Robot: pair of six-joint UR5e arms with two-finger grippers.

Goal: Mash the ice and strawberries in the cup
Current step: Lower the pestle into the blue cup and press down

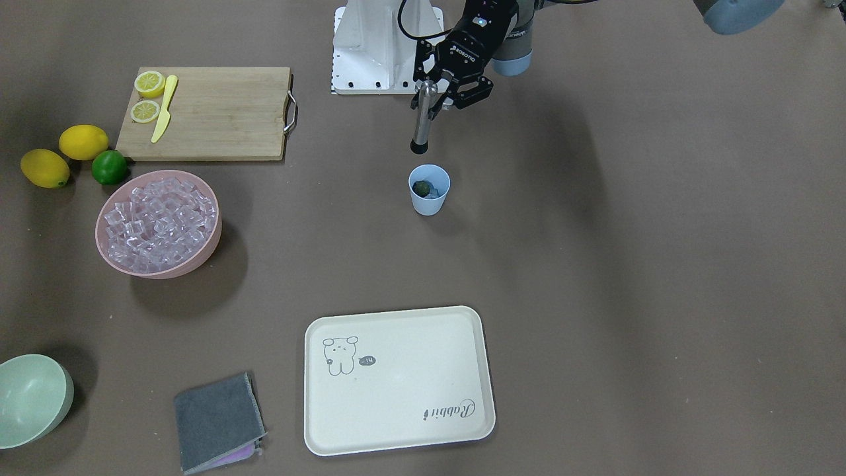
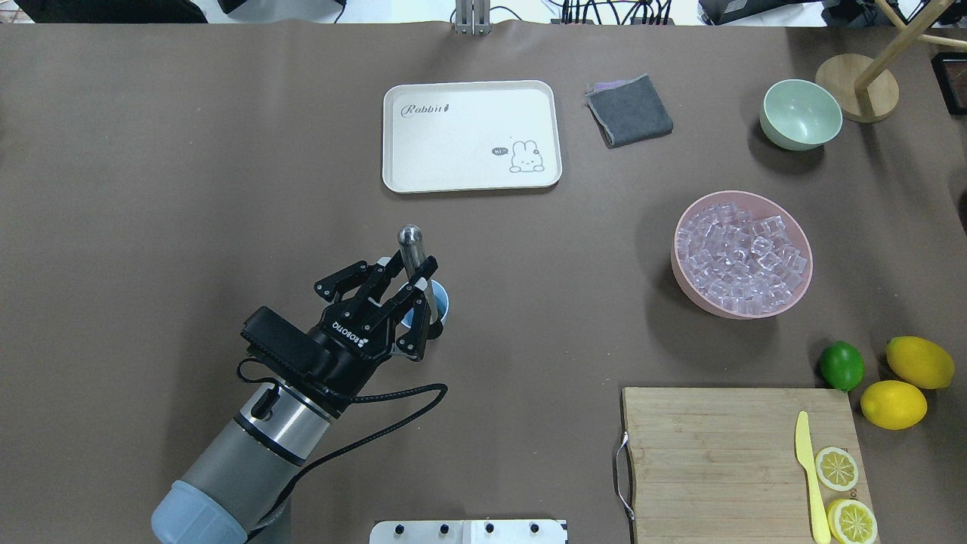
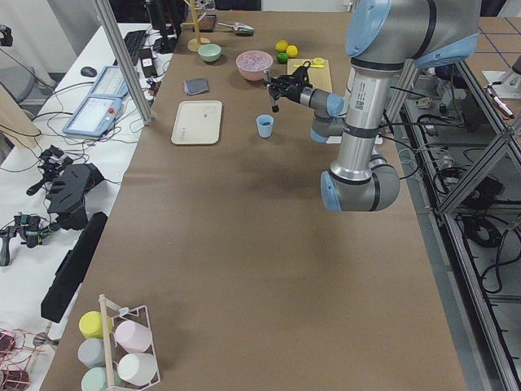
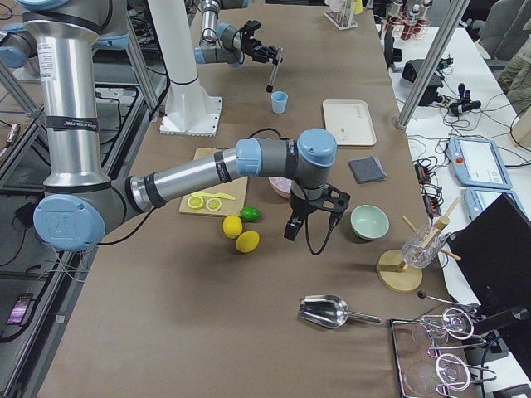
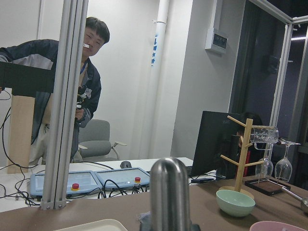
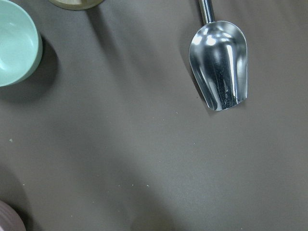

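Note:
The light-blue cup (image 1: 429, 192) stands mid-table. Inside it I see a dark green leafy bit, the strawberry's top (image 1: 421, 188), beside a little ice (image 1: 433, 194). My left gripper (image 1: 434, 99) is shut on a steel muddler (image 1: 422, 125) with a black tip. It holds the muddler tilted, with the tip just above the cup on the robot's side. In the overhead view the left gripper (image 2: 408, 281) partly hides the cup (image 2: 440, 301). More ice (image 1: 158, 221) fills the pink bowl (image 1: 198, 261). My right gripper (image 4: 314, 217) hovers near the pale-green bowl (image 4: 369, 221), open.
A cutting board (image 2: 725, 453) holds lemon slices and a yellow knife. Two lemons and a lime (image 2: 841, 365) lie beside it. A cream tray (image 2: 472, 136), a grey cloth (image 2: 629, 110) and a metal scoop (image 6: 220, 65) lie on the table. A wooden stand (image 2: 857, 97) is at the far corner.

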